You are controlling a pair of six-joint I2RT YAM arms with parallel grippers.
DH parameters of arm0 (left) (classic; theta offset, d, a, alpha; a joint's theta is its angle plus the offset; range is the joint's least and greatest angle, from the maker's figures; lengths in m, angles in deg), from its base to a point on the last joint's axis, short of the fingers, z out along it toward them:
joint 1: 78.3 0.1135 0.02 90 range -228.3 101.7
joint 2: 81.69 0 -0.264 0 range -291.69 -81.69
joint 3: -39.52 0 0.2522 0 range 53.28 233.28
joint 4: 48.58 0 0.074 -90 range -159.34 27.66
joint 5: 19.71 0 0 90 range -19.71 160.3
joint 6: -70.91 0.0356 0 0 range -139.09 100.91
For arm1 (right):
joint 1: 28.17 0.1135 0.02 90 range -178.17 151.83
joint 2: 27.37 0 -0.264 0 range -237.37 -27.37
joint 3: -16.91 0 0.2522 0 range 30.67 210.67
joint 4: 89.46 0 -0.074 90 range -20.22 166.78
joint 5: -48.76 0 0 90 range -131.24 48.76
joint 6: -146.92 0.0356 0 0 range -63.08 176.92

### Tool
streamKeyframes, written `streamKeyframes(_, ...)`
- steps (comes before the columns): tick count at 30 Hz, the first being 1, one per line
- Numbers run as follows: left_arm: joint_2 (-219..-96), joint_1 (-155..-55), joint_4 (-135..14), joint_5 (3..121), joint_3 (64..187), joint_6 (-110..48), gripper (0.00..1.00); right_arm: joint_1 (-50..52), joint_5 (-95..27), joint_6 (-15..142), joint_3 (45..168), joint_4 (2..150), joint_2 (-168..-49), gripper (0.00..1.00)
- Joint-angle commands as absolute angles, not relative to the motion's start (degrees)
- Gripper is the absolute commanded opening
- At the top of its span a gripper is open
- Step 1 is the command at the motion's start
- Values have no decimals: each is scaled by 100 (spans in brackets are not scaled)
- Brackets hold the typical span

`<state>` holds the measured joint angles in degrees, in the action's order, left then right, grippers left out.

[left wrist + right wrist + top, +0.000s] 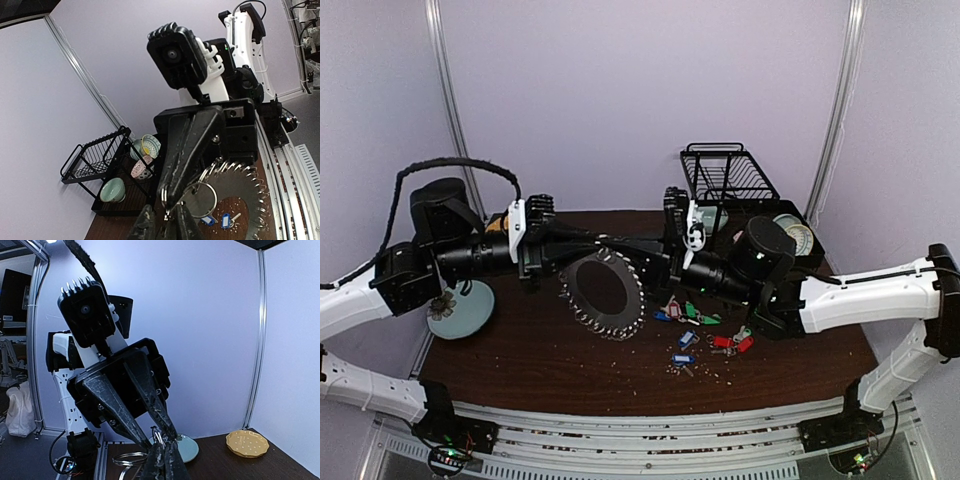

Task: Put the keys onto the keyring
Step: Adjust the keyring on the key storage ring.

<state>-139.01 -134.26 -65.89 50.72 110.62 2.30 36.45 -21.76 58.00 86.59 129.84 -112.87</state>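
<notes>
The keyring (578,300), a wide loop of linked silver rings, hangs tilted above the table's middle, between both grippers. My left gripper (603,243) reaches in from the left, its jaws nearly together on a ring at the loop's top. My right gripper (621,247) meets it from the right, shut on the same cluster of rings. In the left wrist view my left gripper (167,220) pinches a small ring beside the keyring (250,190). In the right wrist view my right gripper (164,452) grips rings (159,436). The keys (682,310) with blue, red and green tags lie loose on the table.
A black dish rack (730,175) with several bowls stands at the back right. A pale blue plate (460,310) lies at the left table edge, a yellow plate (247,442) further back. Crumbs speckle the brown table (540,350) near more keys (732,343).
</notes>
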Motion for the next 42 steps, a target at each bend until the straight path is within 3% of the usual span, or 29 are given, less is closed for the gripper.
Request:
streamKeyframes(1, -14041, -13472, -6669, 4806, 11139, 9, 17, 3877, -2577, 5409, 8762, 12828, -11191, 0)
streamKeyframes(3, -14077, -13468, -6705, 4764, 11157, -29, 16, 3896, -2690, 5302, 8794, 12706, -11176, 0)
streamKeyframes(6, -14189, -13468, -6765, 4943, 11265, -232, 0, 3941, -2747, 5189, 8794, 12616, -11158, 0)
streamKeyframes(15, -14113, -13464, -7081, 5529, 11251, 9, 0, 3889, -2499, 4788, 8737, 12094, -10913, 0)
streamKeyframes(16, -14134, -13463, -7222, 5644, 11306, 113, 0, 3850, -2284, 4590, 8810, 11736, -10885, 3)
streamKeyframes(18, -14233, -13463, -7547, 5862, 11418, 334, 0, 3812, -2118, 3891, 9115, 10581, -10843, 22)
streamKeyframes(20, -14346, -13470, -7853, 5971, 11576, 527, 0, 3798, -2428, 3227, 9449, 9512, -10825, 28)
streamKeyframes(24, -14365, -13481, -8083, 6045, 11712, 669, 0, 3742, -2567, 2170, 10159, 7832, -10918, 29)
streamKeyframes(26, -14448, -13481, -8297, 6116, 11862, 715, 0, 3657, -2577, 1970, 10432, 7410, -11003, 24)
streamKeyframes(30, -14576, -13540, -8556, 6118, 12062, 703, 0, 3605, -2413, 1765, 10685, 7228, -11110, 15)
streamKeyframes(42, -14585, -13560, -8603, 5994, 12174, 639, 0, 3177, -1492, 1917, 10791, 7413, -11375, 20)
